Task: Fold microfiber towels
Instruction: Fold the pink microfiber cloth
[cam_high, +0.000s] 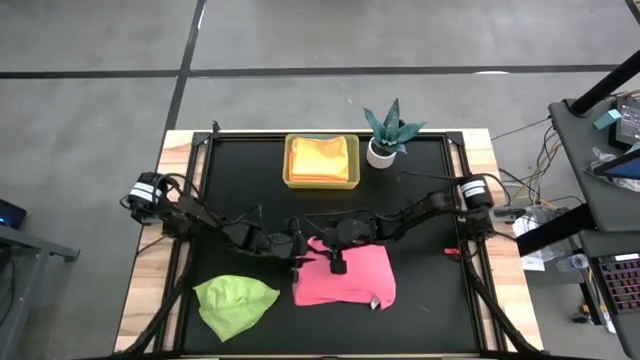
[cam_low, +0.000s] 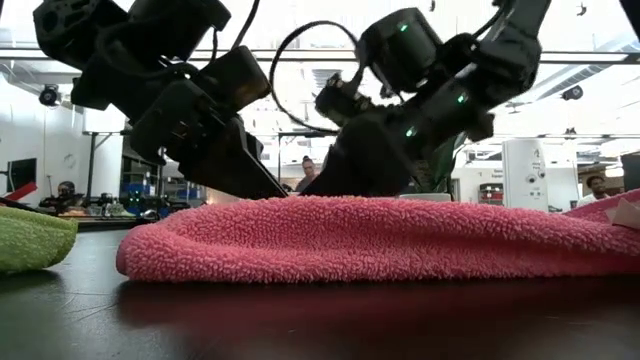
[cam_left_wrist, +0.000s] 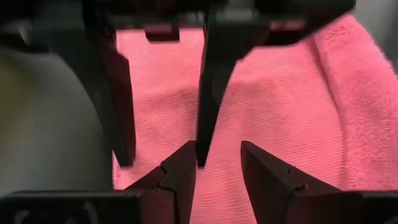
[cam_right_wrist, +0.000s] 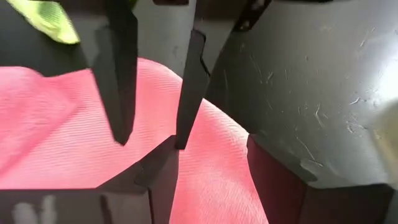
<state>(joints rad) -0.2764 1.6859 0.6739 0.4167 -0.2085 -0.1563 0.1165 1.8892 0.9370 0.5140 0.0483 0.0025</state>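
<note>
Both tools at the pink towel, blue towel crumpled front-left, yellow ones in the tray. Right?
Nearly. The crumpled towel front-left is lime green, not blue, as the high view shows. The rest stands: left tool and right tool at the pink towel, yellow towels in the tray.

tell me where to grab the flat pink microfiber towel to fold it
Judging by its pose, take the pink microfiber towel at its far edge corners, coming down from above. It lies flat on the black table, so only an edge gives the fingers something to pinch. The left gripper and right gripper hover open there.
</note>
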